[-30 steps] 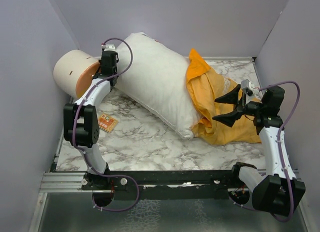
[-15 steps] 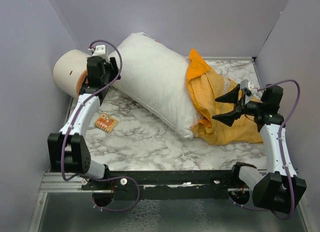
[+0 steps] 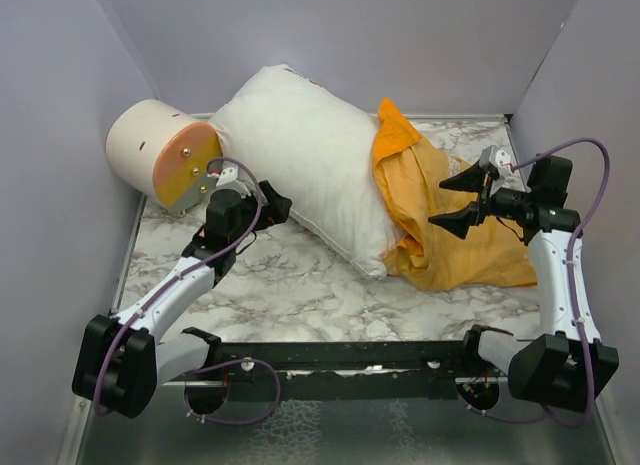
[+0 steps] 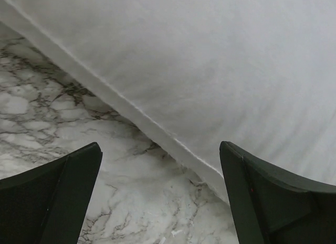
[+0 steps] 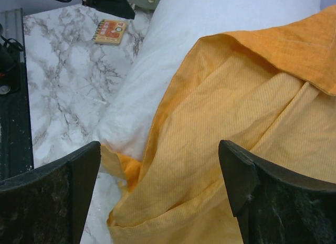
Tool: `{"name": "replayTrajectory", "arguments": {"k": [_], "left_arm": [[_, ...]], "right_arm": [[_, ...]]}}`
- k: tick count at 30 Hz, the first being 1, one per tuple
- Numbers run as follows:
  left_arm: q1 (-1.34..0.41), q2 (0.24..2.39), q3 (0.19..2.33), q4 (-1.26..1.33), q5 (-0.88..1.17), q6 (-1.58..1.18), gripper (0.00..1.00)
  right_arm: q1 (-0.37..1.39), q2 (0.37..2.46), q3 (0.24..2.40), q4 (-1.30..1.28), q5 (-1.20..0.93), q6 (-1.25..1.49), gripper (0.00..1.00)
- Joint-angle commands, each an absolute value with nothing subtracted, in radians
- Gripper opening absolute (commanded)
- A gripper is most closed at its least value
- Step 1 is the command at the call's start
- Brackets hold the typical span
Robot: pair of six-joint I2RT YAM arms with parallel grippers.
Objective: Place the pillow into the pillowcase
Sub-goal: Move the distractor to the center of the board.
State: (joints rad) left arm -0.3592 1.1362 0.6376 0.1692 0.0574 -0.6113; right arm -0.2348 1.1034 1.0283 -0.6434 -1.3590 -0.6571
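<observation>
Pillow (image 3: 300,165) lies diagonally, far-left to centre, right end tucked in pillowcase (image 3: 445,225). Left gripper (image 4: 160,145) and right gripper (image 3: 442,203) gape, empty. Risk: unheld case slides when pillow is pushed.

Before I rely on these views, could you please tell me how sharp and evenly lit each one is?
Top external: even soft light, sharp throughout, no glare on the marble table. Left wrist: the pillow is so close that it reads as nearly featureless white, slightly soft. Right wrist: the pillowcase weave is crisp; the dark fingers show little detail.
</observation>
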Motion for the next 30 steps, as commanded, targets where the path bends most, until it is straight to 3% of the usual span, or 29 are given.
{"name": "replayTrajectory", "arguments": {"k": [1,10,13,15,20,22,27,30], "left_arm": [[-0.348,1.063,0.565,0.351,-0.201,-0.77,0.99],[-0.348,1.308,0.641,0.46,-0.035,-0.829,0.99],[-0.346,1.399,0.666,0.512,-0.015,-0.836,0.93],[-0.346,1.456,0.702,0.531,0.017,-0.839,0.82],[-0.349,1.588,0.809,0.616,0.173,-0.826,0.3],[-0.359,1.634,0.863,0.623,0.208,-0.818,0.18],[-0.386,1.731,0.989,0.58,0.265,-0.771,0.16],[-0.388,1.748,1.009,0.543,0.3,-0.746,0.22]], "right_arm": [[-0.228,1.125,1.01,-0.612,-1.324,-0.61,0.93],[-0.21,1.152,0.977,-0.522,-1.235,-0.535,0.92],[-0.21,1.153,0.963,-0.5,-1.223,-0.512,0.92],[-0.21,1.148,0.948,-0.482,-1.213,-0.497,0.92],[-0.21,1.135,0.938,-0.451,-1.115,-0.463,0.93],[-0.21,1.133,0.934,-0.402,-1.022,-0.404,0.93],[-0.21,1.162,0.982,-0.335,-0.781,-0.289,0.93],[-0.21,1.2,1.025,-0.332,-0.721,-0.278,0.92]]}}
